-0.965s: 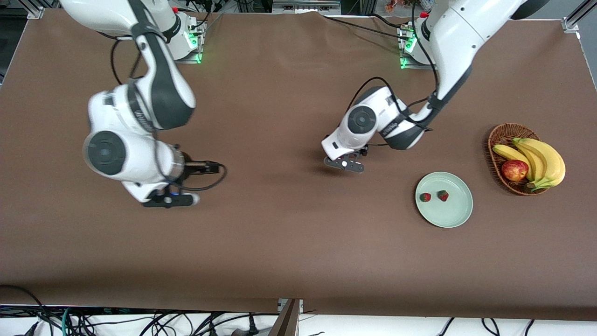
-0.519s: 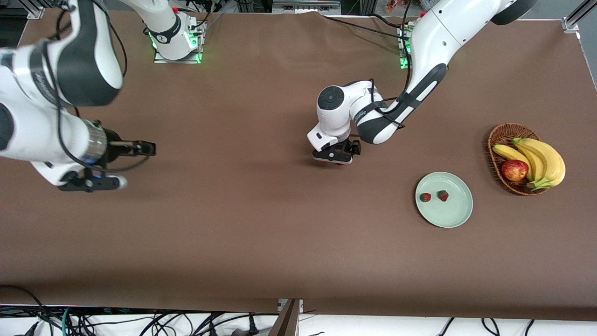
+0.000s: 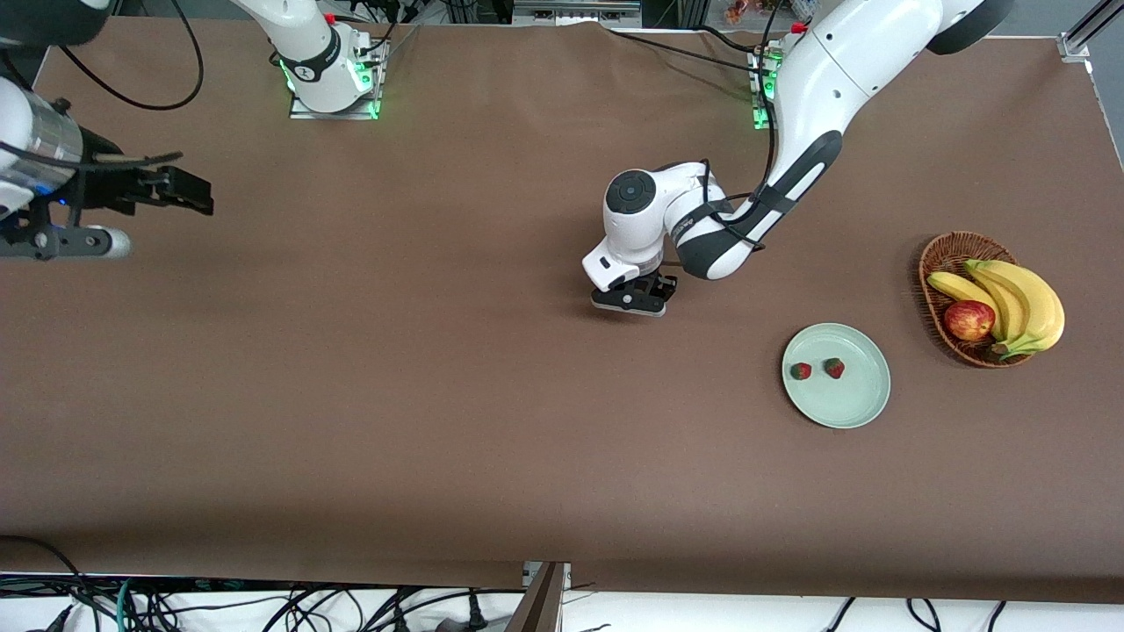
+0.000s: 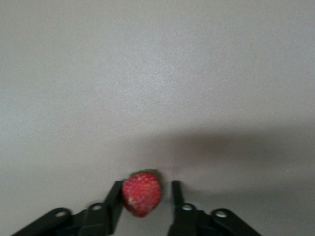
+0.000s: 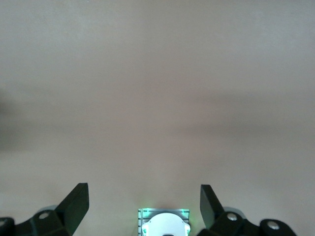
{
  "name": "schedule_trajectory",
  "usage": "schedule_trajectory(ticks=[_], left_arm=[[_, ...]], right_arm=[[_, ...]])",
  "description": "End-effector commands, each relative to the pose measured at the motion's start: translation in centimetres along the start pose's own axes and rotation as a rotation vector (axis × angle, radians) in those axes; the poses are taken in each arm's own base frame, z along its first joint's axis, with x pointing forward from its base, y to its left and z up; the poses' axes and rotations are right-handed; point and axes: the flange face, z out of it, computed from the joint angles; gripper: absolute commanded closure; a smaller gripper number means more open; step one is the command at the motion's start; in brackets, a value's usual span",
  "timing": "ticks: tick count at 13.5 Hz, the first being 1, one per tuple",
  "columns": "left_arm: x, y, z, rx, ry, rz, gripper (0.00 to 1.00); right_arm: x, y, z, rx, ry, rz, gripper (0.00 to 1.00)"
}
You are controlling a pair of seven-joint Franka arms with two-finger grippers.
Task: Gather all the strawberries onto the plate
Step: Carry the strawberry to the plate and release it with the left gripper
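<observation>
Two strawberries (image 3: 800, 371) (image 3: 834, 368) lie in the pale green plate (image 3: 856, 399). A third strawberry (image 4: 141, 194) rests on the brown cloth between the fingers of my left gripper (image 4: 146, 184), which is down at the table mid-way along it (image 3: 629, 303). One finger (image 4: 116, 196) touches the berry and the other (image 4: 176, 194) stands a small gap off it. In the front view the hand hides this berry. My right gripper (image 3: 198, 191) hangs open and empty (image 5: 143, 189) over the right arm's end of the table.
A wicker basket (image 3: 940, 254) with bananas (image 3: 1027, 298) and an apple (image 3: 969, 319) stands beside the plate, toward the left arm's end. The right arm's base (image 5: 164, 223) shows in the right wrist view. Bare brown cloth (image 3: 439, 395) covers the table.
The right arm has swung away toward its end of the table. The left gripper has turned, come down round the loose strawberry, and its fingers have narrowed.
</observation>
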Motion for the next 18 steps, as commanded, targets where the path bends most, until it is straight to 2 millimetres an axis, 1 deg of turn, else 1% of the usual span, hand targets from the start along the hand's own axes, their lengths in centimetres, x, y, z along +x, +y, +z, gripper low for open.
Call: schedule_trajectory(ticks=[1,2,3,5,6,7,8,10,12,13,14,15,16,17,18], left_arm=[[0.8,-1.3,-0.4,0.016,0.025,0.036,0.95],[1.6,-2.4,-1.1,0.021,0.032,0.060,0.95],[2.2,-4.1,-1.9,0.047,0.019,0.082,0.95],[2.9,-6.5,-3.6,0.123,-0.039,0.197,0.94],[3.5,-8.4,-4.1,0.119,-0.074,0.245,0.94],[4.4,-11.0,-4.5,0.083,-0.101,0.300,0.94],[5.2,-13.9,-4.4,0.042,-0.126,0.360,0.91],[6.4,-19.6,-4.0,-0.033,-0.156,0.481,0.91],[7.0,-25.4,-3.2,-0.092,-0.169,0.595,0.91],[7.3,-27.9,-2.8,-0.107,-0.165,0.662,0.91],[7.7,-30.1,-2.7,-0.119,-0.154,0.728,0.91],[8.1,-31.6,-2.7,-0.130,-0.138,0.788,0.90],[8.6,-32.6,-2.5,-0.137,-0.124,0.841,0.82],[9.1,-33.3,-2.4,-0.142,-0.112,0.885,0.70],[9.5,-33.6,-2.2,-0.154,-0.103,0.895,0.01]], right_arm=[[-4.1,1.4,-2.8,-0.003,0.054,0.004,0.00],[-4.8,1.5,-3.3,0.002,0.063,0.005,0.00],[-4.9,1.5,-3.3,0.002,0.060,0.005,0.00],[-5.2,1.2,-3.3,-0.004,0.048,-0.025,0.00],[-5.0,1.5,-3.1,-0.003,0.038,-0.051,0.00],[-4.6,1.3,-2.8,-0.002,0.032,-0.060,0.00],[-4.4,1.6,-2.6,-0.001,0.027,-0.053,0.00],[-4.3,1.2,-2.6,-0.003,0.031,-0.063,0.00],[-4.0,0.8,-2.8,-0.002,0.040,-0.069,0.00],[-3.8,0.7,-2.5,-0.004,0.036,-0.069,0.00],[-3.8,0.6,-2.6,-0.004,0.039,-0.070,0.00],[-3.8,0.6,-2.6,-0.004,0.037,-0.069,0.00],[-3.7,0.7,-2.6,-0.004,0.037,-0.067,0.00],[-3.6,0.7,-2.4,-0.004,0.034,-0.069,0.00],[-3.5,0.6,-2.4,-0.005,0.034,-0.070,0.00]])
